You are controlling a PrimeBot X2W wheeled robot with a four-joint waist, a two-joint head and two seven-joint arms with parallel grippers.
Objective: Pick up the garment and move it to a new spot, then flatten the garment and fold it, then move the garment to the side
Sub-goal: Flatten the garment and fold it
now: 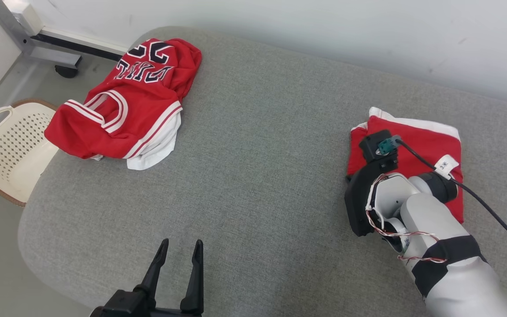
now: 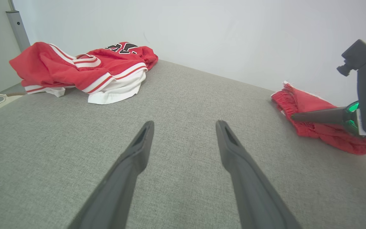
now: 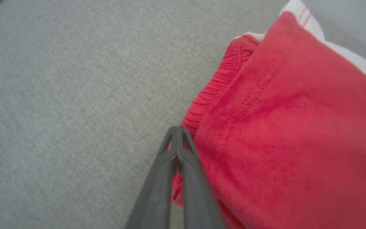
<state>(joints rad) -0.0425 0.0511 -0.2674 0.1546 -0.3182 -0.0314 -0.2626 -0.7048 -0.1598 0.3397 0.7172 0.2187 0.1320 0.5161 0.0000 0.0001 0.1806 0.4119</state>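
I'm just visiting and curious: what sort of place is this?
Probably a test room for clothes folding, not a home: a grey padded table against a bare white wall, a plastic laundry basket on the floor, and a folded red garment and crumpled red jersey on top.

A cream perforated basket sits beside the grey table, near a wheeled metal frame.

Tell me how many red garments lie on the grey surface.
2. A crumpled jersey lies at the far left; a folded garment lies at the right, partly under the robot's right arm. The arm may hide more.
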